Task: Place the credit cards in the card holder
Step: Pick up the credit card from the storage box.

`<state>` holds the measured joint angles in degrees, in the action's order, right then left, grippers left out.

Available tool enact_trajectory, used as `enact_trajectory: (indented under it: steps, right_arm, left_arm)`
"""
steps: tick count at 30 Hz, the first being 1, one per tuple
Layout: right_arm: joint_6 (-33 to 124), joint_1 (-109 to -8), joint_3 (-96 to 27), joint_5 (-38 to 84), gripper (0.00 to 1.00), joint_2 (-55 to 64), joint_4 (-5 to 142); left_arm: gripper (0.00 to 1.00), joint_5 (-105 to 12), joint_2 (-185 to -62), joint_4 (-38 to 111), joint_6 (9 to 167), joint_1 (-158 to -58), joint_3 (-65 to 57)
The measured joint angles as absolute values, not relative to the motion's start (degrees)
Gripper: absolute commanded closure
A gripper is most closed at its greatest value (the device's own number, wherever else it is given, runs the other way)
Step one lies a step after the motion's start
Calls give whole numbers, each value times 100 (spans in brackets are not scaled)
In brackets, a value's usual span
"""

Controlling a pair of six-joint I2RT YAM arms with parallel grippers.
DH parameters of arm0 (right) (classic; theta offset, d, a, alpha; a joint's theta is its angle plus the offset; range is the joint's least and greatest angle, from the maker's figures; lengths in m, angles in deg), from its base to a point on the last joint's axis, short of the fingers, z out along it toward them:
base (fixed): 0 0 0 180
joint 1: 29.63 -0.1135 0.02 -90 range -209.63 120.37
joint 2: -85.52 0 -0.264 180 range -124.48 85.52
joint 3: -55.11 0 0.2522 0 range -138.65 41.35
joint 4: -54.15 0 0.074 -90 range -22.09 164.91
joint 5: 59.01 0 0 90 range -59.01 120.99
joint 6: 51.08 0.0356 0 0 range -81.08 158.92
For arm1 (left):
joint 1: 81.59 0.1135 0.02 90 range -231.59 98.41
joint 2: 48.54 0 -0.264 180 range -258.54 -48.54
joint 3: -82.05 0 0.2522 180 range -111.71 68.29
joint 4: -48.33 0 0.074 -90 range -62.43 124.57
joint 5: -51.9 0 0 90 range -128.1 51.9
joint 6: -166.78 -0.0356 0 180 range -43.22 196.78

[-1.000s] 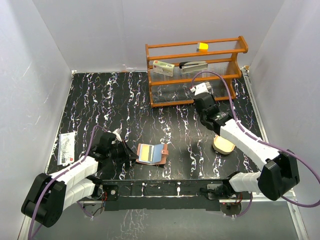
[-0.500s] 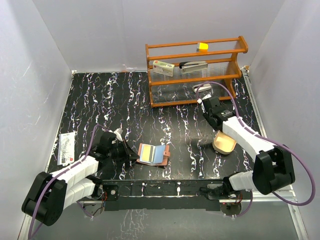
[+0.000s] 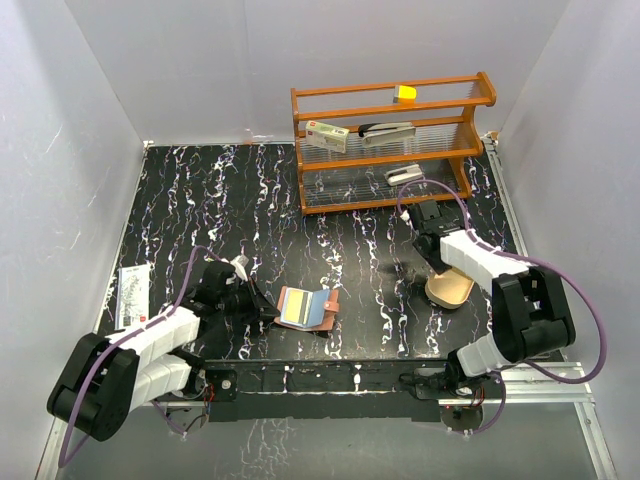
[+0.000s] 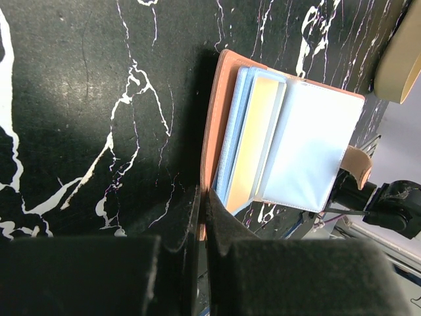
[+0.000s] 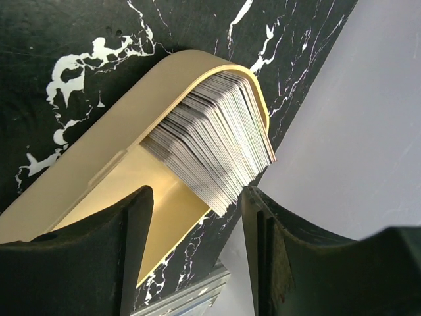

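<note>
Right gripper (image 5: 197,195) swung back from rack (image 3: 340,100), jaws wider. Card holder (image 4: 289,145) lies open just beyond left jaws, blue and orange credit cards (image 4: 253,141) tucked in. Left gripper (image 4: 202,197) fully closed, pinching holder's near edge. Right jaws partly apart, empty, straddling card stack (image 5: 214,141) in tan tray (image 5: 99,171).

Black white-veined tabletop (image 3: 250,200) boxed in by plain pale walls (image 3: 200,70), with an orange wooden rack (image 3: 390,150) near its far right corner.

On the black marbled table (image 3: 200,200) lie the card holder (image 3: 307,308), tan tray (image 3: 452,293), wooden rack (image 3: 345,180) and white packet (image 3: 133,295).
</note>
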<state>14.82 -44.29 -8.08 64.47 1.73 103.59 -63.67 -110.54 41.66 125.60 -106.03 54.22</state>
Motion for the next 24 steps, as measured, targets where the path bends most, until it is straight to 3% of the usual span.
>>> enact_trajectory:
  steps: [12, 24]
  right_arm:
    - [1345, -4306, -687, 6836, 50, -85, 9753]
    - [1345, -4295, -670, 6864, 60, -103, 9727]
  left_arm:
    - [100, -6369, -11067, 4188, 12536, -10603, 5422]
    - [100, -6384, -11089, 4188, 12481, -10603, 5422]
